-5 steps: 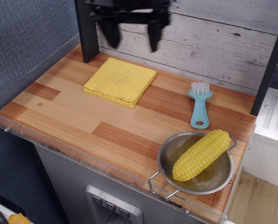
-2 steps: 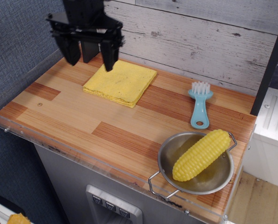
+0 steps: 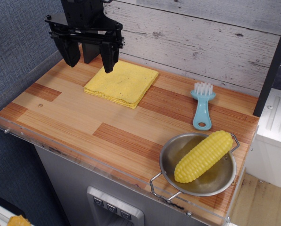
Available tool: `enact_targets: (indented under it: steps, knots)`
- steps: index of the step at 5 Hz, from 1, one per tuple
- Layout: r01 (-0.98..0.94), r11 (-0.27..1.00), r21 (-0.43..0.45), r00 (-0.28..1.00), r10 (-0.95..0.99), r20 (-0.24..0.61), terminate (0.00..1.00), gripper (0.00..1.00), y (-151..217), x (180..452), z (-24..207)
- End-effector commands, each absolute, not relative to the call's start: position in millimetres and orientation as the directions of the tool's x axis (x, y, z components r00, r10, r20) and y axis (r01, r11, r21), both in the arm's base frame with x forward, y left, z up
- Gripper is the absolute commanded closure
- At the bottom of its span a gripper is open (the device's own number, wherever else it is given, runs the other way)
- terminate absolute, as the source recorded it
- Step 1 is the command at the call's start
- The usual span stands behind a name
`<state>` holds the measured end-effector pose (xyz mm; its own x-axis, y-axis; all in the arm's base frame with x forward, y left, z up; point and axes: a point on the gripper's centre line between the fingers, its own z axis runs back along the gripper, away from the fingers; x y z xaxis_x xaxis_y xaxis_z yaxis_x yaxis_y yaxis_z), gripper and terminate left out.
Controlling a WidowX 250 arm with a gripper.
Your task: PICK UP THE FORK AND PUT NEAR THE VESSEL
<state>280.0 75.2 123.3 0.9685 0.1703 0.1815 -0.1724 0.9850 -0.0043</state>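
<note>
Black and wide apart, the two fingers [image 3: 109, 57] of the gripper [image 3: 89, 57] point down in the upper left of the frame, and nothing is held between them. The gripper hangs above the back left part of the wooden table [image 3: 84, 117], over the left corner of the yellow cloth [image 3: 121, 82]; neither fingertip touches the cloth.

The cloth lies flat, folded, in the upper middle of the frame, near the grey plank wall [image 3: 202, 37].

The fork [image 3: 202, 104], which looks like a light-blue brush, lies flat in the right part of the frame, well apart from the gripper. Its white bristles point to the wall and the handle end with the hole points to the front. It is free, with bare wood all around it.

Just below the fork, in the lower right of the frame, stands the vessel [image 3: 171, 155], a shiny steel pan with two wire handles. A small gap separates the handle end of the fork from the pan's rim. Inside the pan a yellow corn cob [image 3: 202, 156] lies diagonally, its upper end leaning on the rim at the right.
</note>
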Motion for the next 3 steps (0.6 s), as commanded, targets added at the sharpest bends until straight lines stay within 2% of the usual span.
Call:
enact_targets:
  steps: [1,2,3]
  knots:
    - [-0.178,0.984,-0.001,0.958,0.173,0.230,0.00,0.00,75.6,280.1,135.8]
    - [-0.178,0.984,-0.001,0.958,0.173,0.230,0.00,0.00,75.6,280.1,135.8]
    - [-0.178,0.984,-0.001,0.958,0.173,0.230,1.00,0.00,75.6,280.1,135.8]
